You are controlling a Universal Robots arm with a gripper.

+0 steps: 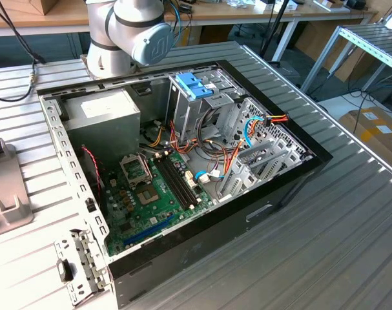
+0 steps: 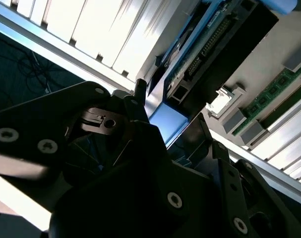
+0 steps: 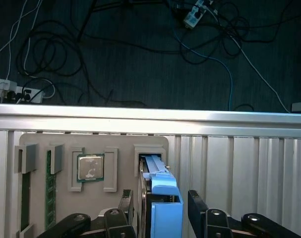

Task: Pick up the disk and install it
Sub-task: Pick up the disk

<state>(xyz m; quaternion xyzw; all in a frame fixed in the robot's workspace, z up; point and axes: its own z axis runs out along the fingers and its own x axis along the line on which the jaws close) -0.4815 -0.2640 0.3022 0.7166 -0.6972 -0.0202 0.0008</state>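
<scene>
Worktop: ribbed metal and carries the lot. The arm stands at its far end in the exterior view.
PC case: lying on its side w/ the panel off, so the innards face up. Imo that's so the drive cage w/ light-blue handles can be reached from above.
Holder tray: grey plate w/ slots, keeps each part in a fixed spot.
Disk: on edge in its tray slot, blue mounting piece showing. We reckon that leaves both flat faces free to grab. Not in the case yet.
Fingers: apart, one each side of the disk and v. close. We see a thin gap on one side, so prob not clamped.
CPU + RAM stick: in their own slots beside the disk.
</scene>
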